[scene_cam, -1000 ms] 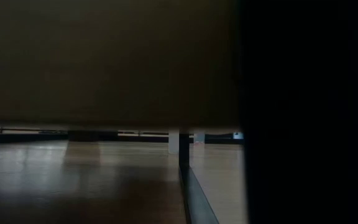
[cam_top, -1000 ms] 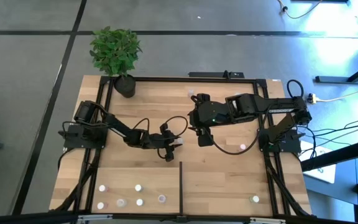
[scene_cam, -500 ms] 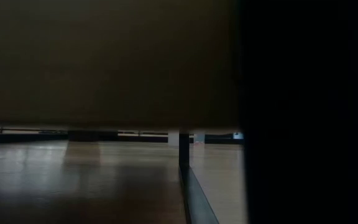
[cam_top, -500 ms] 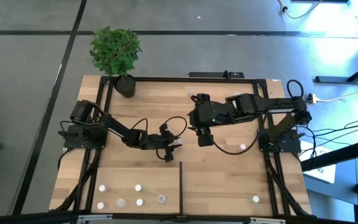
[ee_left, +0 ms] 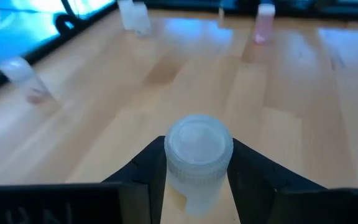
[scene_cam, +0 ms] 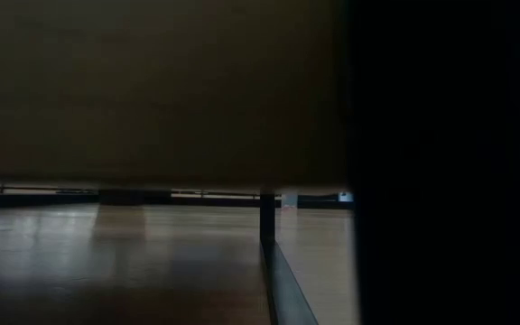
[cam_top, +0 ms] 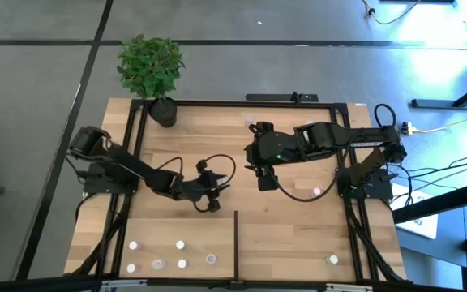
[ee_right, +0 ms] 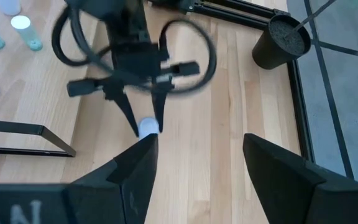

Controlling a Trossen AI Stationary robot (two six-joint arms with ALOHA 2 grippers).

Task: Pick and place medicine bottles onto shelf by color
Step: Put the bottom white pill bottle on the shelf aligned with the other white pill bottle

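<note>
My left gripper (cam_top: 210,203) is at the table's middle, just beyond the shelf's black divider bar (cam_top: 236,243), shut on a small white-capped medicine bottle (ee_left: 197,155). The right wrist view shows this bottle (ee_right: 148,127) at the fingertips. My right gripper (cam_top: 264,180) hangs open higher up, to the right of it, with nothing between its fingers. Several bottles (cam_top: 180,244) stand on the shelf (cam_top: 282,243) left of the divider, and one (cam_top: 333,259) stands right of it. A pinkish bottle (cam_top: 317,192) stands on the table under the right arm. My left gripper pinches the bottle between its two fingers, one on each side of the white cap and upper body (ee_left: 166,163). The fingers come from the table's left, slanting a little downward. The bottle sits upright with its cap up, lifted clear of the wood.
A black pot with a green plant (cam_top: 163,112) stands at the far left corner. Black rails (cam_top: 242,103) edge the table. More bottles lie ahead of the left gripper: a whitish one (ee_left: 134,15), a pinkish one (ee_left: 265,18) and another upright one (ee_left: 20,74).
My left gripper has risen and drawn back a little toward the table's left edge with the white-capped bottle. The bottle stood on the wood beside the divider bar in the low view and is now lifted out of that view. The right arm has kept still.
</note>
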